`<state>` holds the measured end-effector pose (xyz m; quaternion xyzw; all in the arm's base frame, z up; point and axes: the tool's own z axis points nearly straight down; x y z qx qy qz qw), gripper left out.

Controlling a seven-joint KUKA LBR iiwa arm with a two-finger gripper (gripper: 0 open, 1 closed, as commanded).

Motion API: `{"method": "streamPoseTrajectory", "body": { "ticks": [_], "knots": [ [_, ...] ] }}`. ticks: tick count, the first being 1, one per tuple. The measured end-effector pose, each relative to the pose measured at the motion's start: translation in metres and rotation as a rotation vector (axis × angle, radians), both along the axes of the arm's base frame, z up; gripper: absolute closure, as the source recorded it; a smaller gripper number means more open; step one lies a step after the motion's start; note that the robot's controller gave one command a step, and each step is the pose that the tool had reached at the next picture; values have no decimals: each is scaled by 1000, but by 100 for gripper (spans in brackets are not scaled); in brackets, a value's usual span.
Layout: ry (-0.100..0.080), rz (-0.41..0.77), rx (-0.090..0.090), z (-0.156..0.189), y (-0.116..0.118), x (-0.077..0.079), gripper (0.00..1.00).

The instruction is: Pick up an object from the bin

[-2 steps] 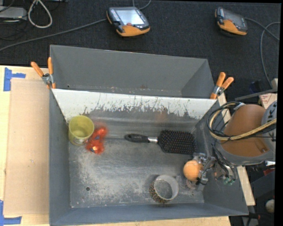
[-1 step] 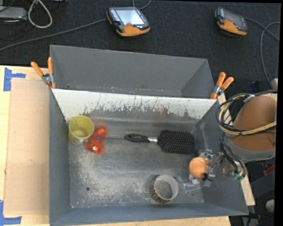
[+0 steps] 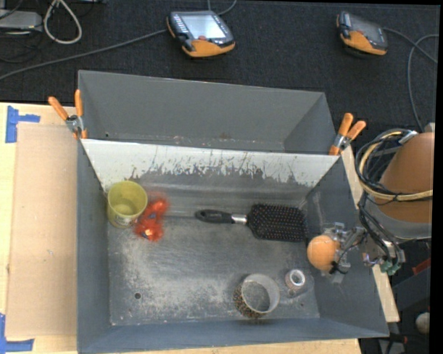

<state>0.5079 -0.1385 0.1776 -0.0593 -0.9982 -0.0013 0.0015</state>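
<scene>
Clutter only: five loose items, plus gear on the dark floor behind.
Yellow-green cup far left, mouth up; small orange-red plastic piece touching its right side. Black hairbrush lies flat mid-view, handle pointing left toward the cup, bristles up. Near the front, a grey tape-like roll stands open end up, with a small white spool just beside it on the right. Up top, two grey-and-orange handheld units well apart, and a looped pale cable in the left corner.
</scene>
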Motion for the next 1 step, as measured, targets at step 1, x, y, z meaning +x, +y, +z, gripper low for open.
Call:
{"method": "streamPoseTrajectory", "body": {
  "ticks": [1],
  "knots": [
    [8,7,3,55,7,-5,100]
  ]
}}
